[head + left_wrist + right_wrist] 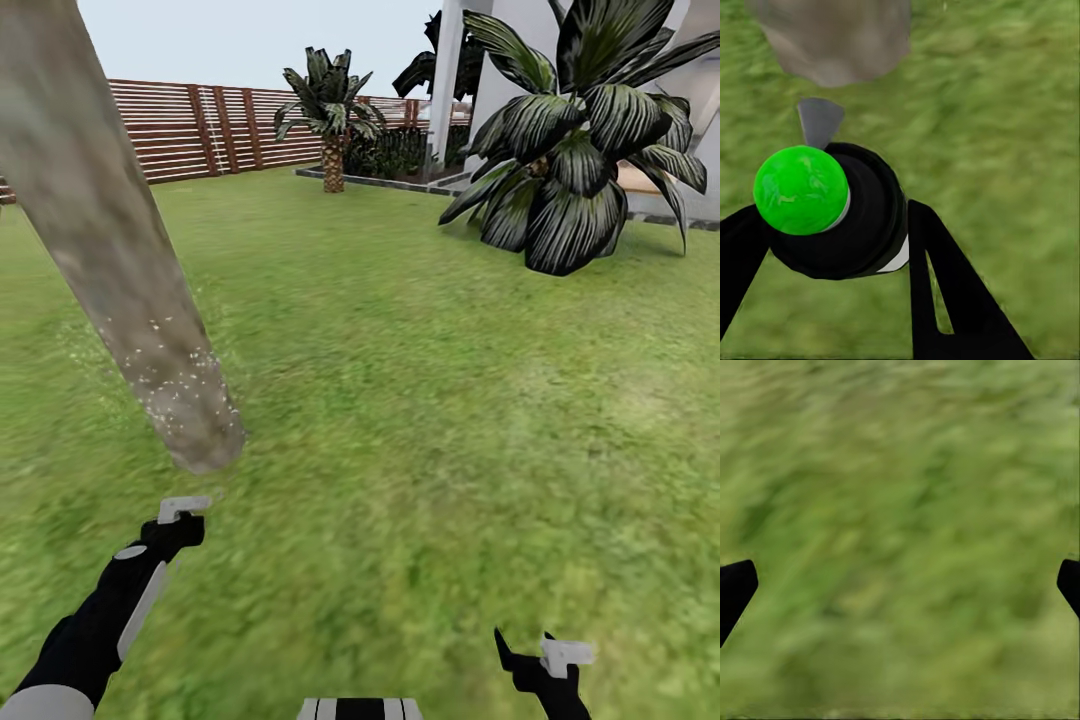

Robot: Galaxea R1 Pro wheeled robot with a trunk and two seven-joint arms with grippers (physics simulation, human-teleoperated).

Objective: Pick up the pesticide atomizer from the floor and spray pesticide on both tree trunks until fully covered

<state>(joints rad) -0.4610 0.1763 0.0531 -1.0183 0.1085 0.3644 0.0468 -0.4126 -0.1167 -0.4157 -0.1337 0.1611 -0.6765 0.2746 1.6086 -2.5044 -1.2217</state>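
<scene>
The left gripper (832, 247), clamped on the pesticide atomizer (832, 210), points its nozzle at the tree trunk (130, 300) base just ahead; the right gripper (900, 585) hangs with fingers apart.

A home garden, rendered in simulation: a green lawn (430, 400) fills most of the frame, closed off at upper left by a brown slatted wooden fence (230, 125). At upper right stands a white house (500, 80) with a pillar (445, 75), edged by grey paving (400, 183) and dark shrubs (400, 150). A small palm (330, 110) grows at top centre, a broad dark-leaved plant (575, 140) at right. A thick, pale mottled tree trunk (110, 240) leans across the left side, under a pale sky (250, 40).
</scene>
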